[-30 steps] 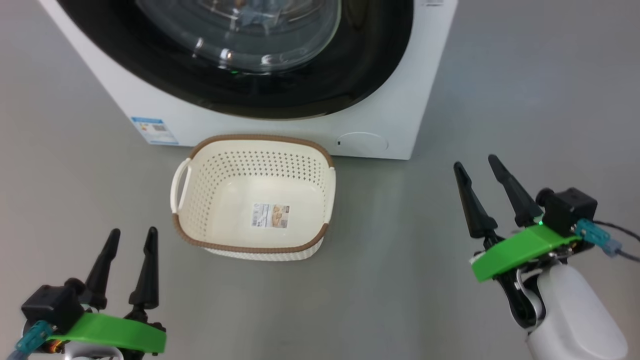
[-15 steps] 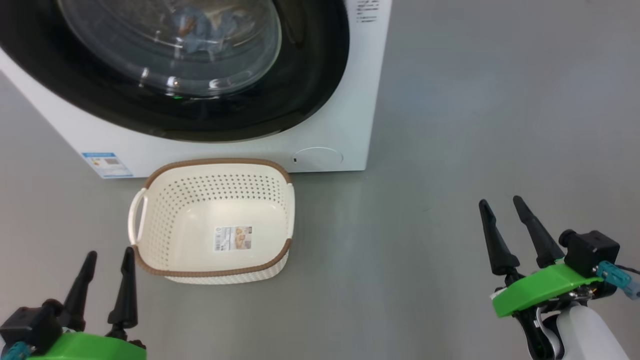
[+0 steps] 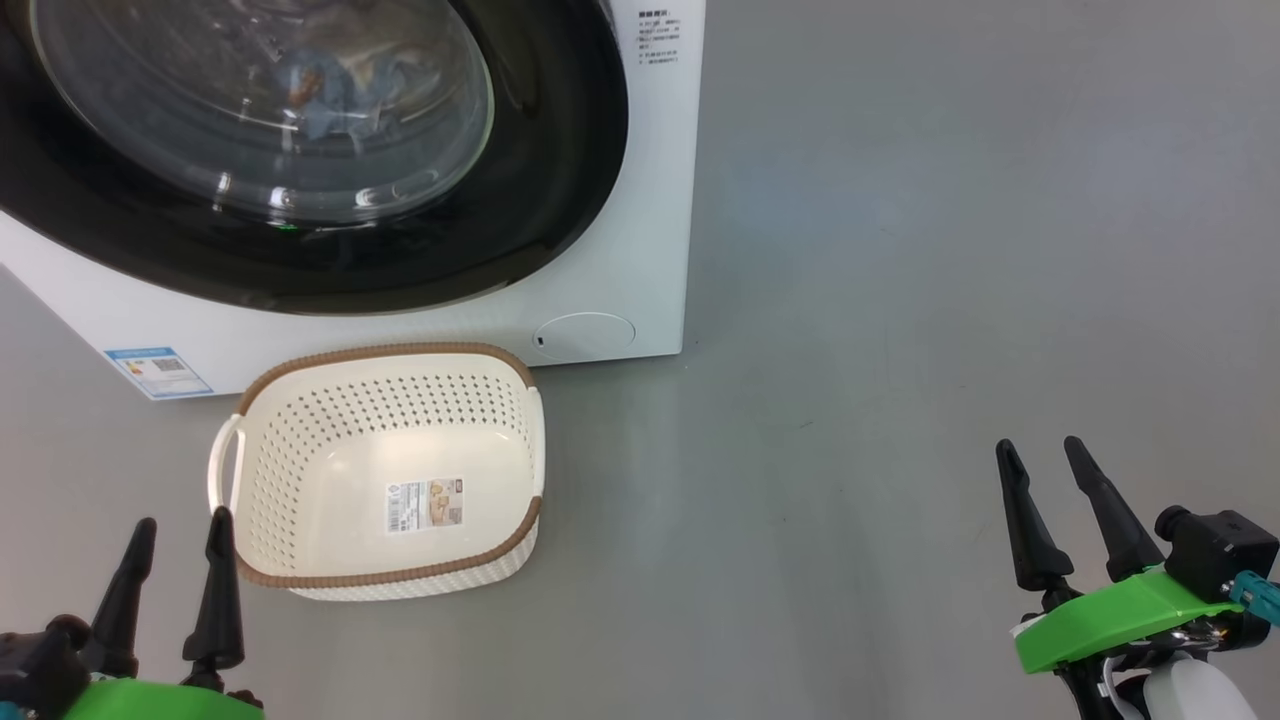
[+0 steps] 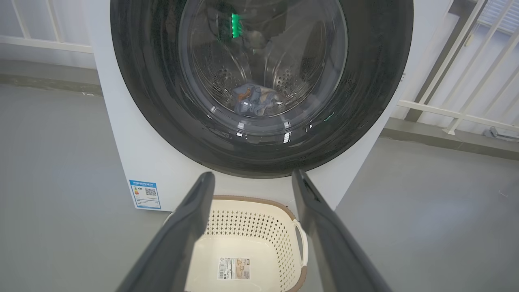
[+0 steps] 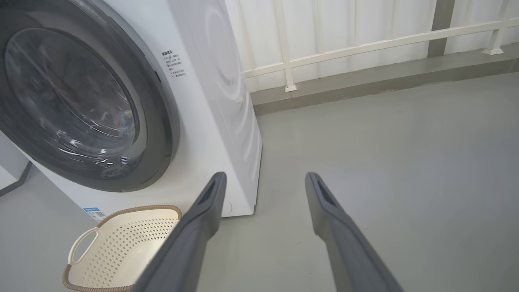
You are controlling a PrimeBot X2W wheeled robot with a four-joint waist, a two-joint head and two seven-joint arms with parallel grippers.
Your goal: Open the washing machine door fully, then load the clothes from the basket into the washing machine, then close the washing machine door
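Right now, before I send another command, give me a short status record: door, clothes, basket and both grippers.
washing machine door: shut, flush on the washing machine front
clothes: blue bundle in the drum, seen through the door glass
basket: empty, upright on the floor before the machine, paper label showing
left gripper: open, empty, by the basket's near left corner
right gripper: open, empty, well right of the basket
task: looks finished
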